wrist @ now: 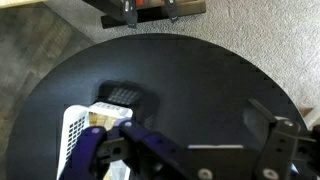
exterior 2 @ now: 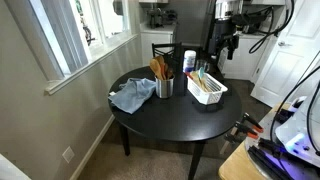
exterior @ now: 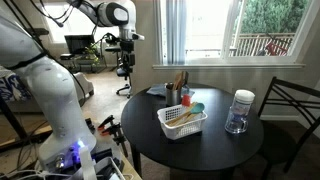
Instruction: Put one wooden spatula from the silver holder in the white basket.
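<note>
The silver holder [exterior: 172, 96] [exterior 2: 165, 87] stands on the round black table [exterior: 215, 150] with several wooden utensils [exterior: 180, 80] [exterior 2: 159, 68] upright in it; I cannot tell which one is the wooden spatula. The white basket [exterior: 181, 123] [exterior 2: 208, 90] sits beside the holder with a few colourful items inside. Its corner also shows at the lower left of the wrist view [wrist: 75, 135]. My gripper [exterior: 126, 52] [exterior 2: 228, 40] [wrist: 195, 140] is open and empty, held high above the table and away from the holder.
A white canister and a clear glass mug stand near the table's edge. A blue cloth [exterior 2: 131, 97] lies beside the holder. A black chair [exterior: 290, 115] stands at the table. Windows and a wall are close by.
</note>
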{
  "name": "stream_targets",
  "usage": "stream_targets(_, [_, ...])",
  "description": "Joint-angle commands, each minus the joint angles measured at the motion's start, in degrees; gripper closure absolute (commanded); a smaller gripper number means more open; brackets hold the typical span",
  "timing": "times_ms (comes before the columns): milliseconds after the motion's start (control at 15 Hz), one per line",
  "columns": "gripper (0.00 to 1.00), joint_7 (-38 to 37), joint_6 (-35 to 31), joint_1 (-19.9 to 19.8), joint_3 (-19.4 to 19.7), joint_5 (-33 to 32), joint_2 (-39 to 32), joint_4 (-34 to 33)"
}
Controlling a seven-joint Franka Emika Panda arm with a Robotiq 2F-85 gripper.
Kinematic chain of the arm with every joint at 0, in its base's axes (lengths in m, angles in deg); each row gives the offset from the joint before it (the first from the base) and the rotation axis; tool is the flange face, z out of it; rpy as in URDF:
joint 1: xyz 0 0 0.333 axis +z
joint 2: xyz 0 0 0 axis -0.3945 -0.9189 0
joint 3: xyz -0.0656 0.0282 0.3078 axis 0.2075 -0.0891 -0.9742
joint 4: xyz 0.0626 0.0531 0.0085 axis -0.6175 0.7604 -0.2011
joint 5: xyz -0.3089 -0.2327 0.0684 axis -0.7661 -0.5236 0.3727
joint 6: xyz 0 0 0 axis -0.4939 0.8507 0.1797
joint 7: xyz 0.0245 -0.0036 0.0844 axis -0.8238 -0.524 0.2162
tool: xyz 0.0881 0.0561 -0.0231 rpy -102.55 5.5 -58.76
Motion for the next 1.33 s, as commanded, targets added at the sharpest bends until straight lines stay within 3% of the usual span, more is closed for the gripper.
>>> stream_targets(0, [0.0,-0.2,0.1,0.5,0.5,-0.2,0.0,-0.1])
stream_targets(467, [0.0,-1.9,-0.2,-1.6,0.9,-3.5,-1.8,-0.6])
stream_targets(800, [0.0,1.1,-1.3,-4.9,3.7,-13.8,-8.0,-4.7])
stream_targets(1267, [0.0,5.2,-15.4,-4.1,6.4,-20.9,-23.9,-16.8])
